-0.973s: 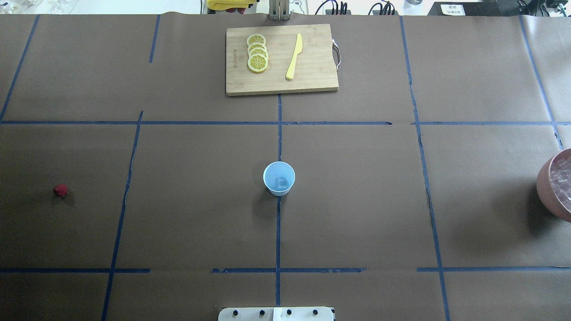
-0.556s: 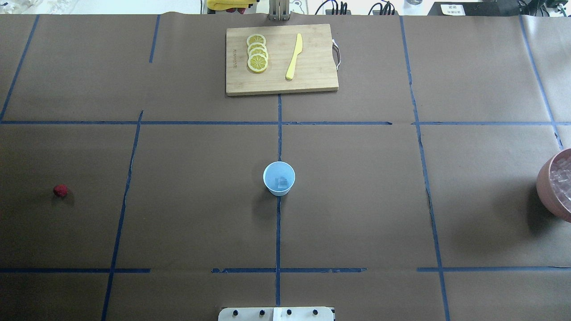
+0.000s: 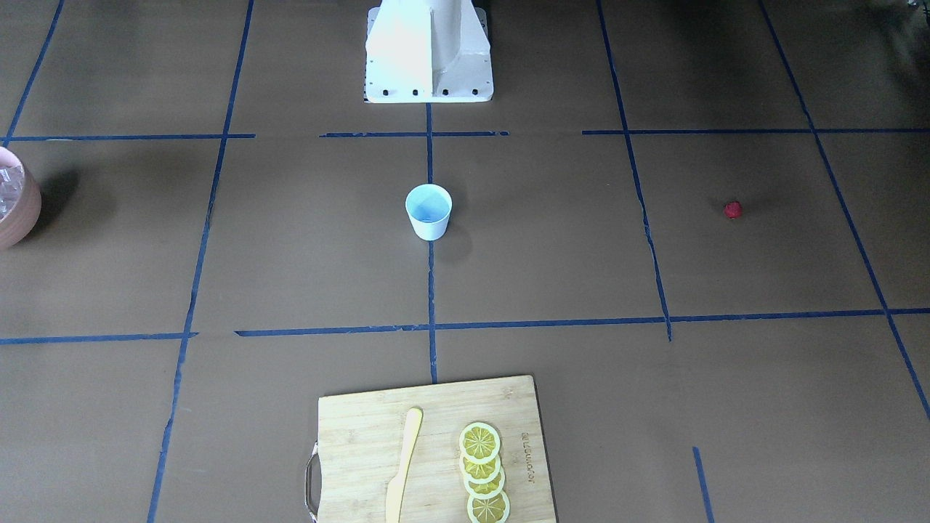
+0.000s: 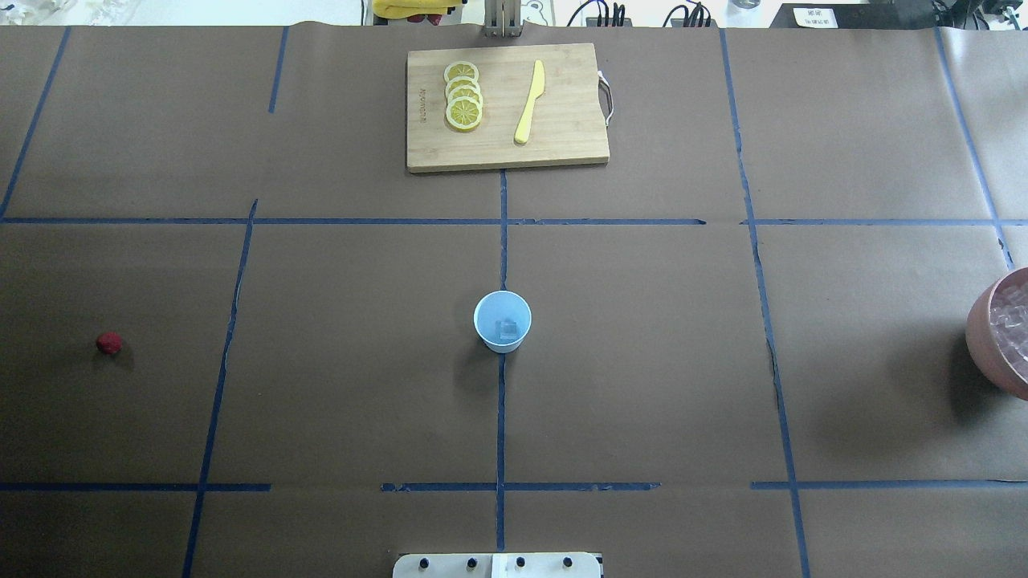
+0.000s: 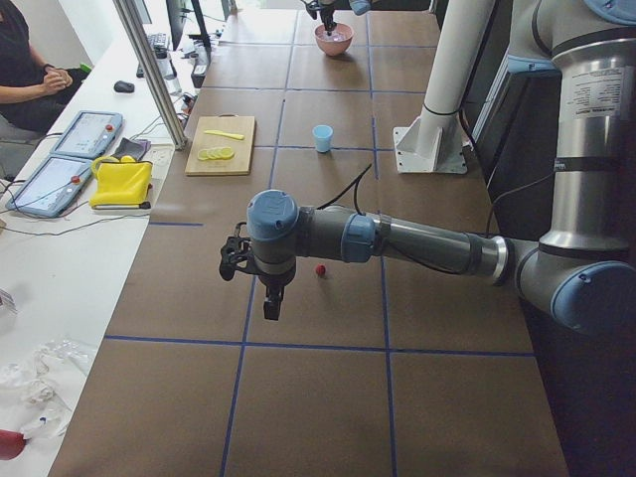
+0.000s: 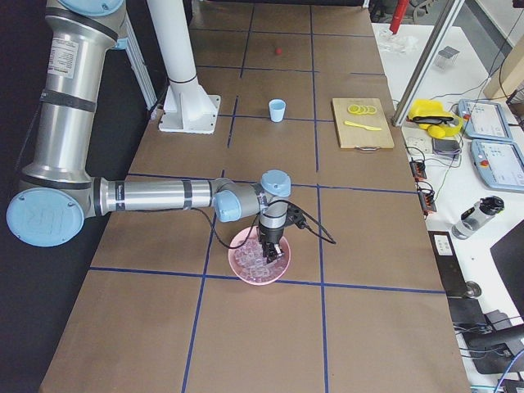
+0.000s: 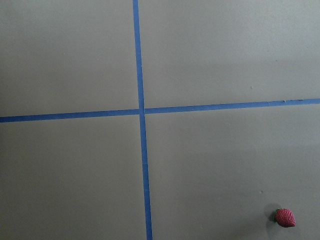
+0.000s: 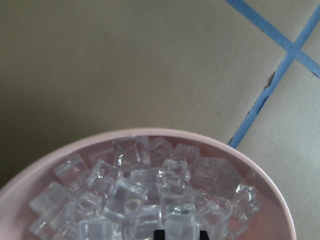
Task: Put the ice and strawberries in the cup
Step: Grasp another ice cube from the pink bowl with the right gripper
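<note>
Brown paper (image 4: pixel 642 361) crossed by blue tape lines (image 4: pixel 500 417) covers the work surface. At left, the strawberry (image 4: pixel 109 343) lies well apart from the cup (image 4: pixel 502 321). The left gripper (image 5: pixel 270 310) hangs near it, and its finger state cannot be told. At centre, the cup holds one ice cube (image 4: pixel 507 327). At right, the right gripper (image 6: pixel 268 248) hangs over the pink bowl (image 4: pixel 981 337) of ice, and its finger state is likewise unclear.

Likely faults: a slick cube slips from the fingers, the round berry rolls away, or a low carry tips the cup.

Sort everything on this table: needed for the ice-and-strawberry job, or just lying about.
Job: small white tapered cup; clear ice cubes in the pink bowl; tiny red strawberry.
Lying about: wooden cutting board; yellow lemon slices; yellow knife.
</note>
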Controlling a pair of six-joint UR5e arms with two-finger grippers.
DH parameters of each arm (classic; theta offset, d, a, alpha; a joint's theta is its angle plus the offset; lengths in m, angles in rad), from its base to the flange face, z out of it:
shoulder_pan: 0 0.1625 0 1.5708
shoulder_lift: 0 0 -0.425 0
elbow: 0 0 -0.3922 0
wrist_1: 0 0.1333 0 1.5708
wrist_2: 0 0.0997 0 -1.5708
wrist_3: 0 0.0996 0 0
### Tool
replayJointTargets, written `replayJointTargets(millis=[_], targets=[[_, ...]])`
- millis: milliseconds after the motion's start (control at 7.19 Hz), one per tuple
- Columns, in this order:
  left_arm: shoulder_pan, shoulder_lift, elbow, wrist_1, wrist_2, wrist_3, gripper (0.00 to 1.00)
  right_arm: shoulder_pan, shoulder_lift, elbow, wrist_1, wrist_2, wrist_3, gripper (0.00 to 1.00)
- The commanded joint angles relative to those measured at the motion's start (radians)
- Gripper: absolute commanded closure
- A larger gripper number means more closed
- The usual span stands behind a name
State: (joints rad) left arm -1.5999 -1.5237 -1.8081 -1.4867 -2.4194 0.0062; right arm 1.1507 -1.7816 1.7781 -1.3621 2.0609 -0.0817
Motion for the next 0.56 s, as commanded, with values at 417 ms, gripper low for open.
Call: replayJointTargets(millis=[417], targets=[[0.0, 0.008, 0.001, 0.0, 0.0, 0.0, 0.0, 0.118, 0.136, 0.27, -0.278, 0.157, 0.036, 1.0]])
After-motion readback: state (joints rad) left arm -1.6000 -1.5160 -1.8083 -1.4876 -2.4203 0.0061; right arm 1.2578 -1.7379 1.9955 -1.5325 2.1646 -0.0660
